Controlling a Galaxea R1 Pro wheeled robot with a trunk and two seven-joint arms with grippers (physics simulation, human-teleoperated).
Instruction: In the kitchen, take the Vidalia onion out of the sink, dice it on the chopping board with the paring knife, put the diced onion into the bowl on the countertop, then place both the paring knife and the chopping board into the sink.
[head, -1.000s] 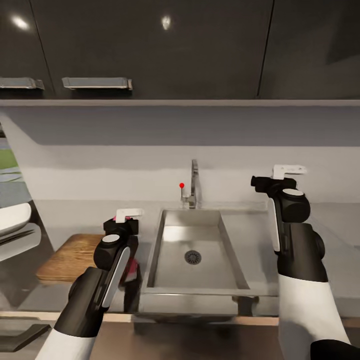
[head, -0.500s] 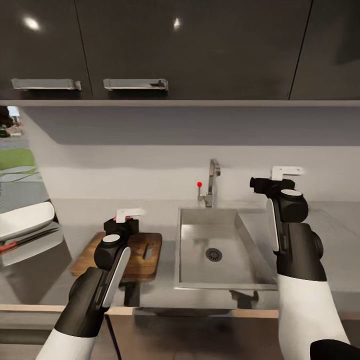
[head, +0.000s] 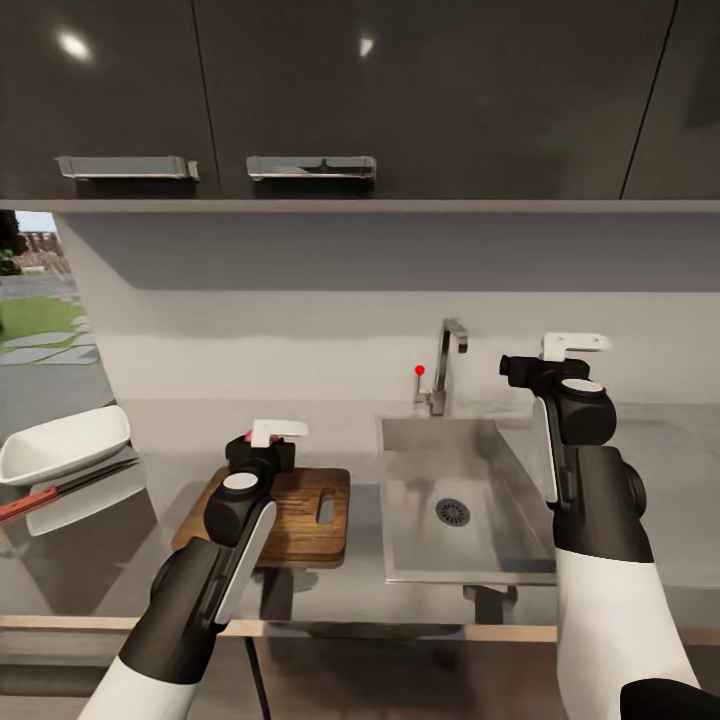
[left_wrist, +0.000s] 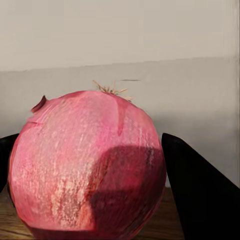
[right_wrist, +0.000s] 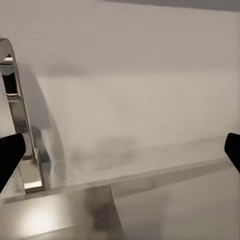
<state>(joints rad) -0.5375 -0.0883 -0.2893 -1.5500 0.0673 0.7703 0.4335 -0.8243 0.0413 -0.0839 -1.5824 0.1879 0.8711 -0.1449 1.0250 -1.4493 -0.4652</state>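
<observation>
Grey countertop (head: 330, 585) under dark cabinets (head: 400, 100); left end effector (left_wrist: 100, 200) clamped on Vidalia onion (left_wrist: 85, 165), right end effector (right_wrist: 120, 150) apart.

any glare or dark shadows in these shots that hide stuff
Head view: bright glints on the glossy cabinets, nothing hidden; a mirror-like panel at the left edge doubles the bowl. Left wrist view: a shadow darkens the lower onion, skin still readable. Right wrist view: soft, even light, with a glare patch on the steel by the tap.

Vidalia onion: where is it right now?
The Vidalia onion sits between the left gripper's fingers, over the chopping board, left of the sink.
</observation>
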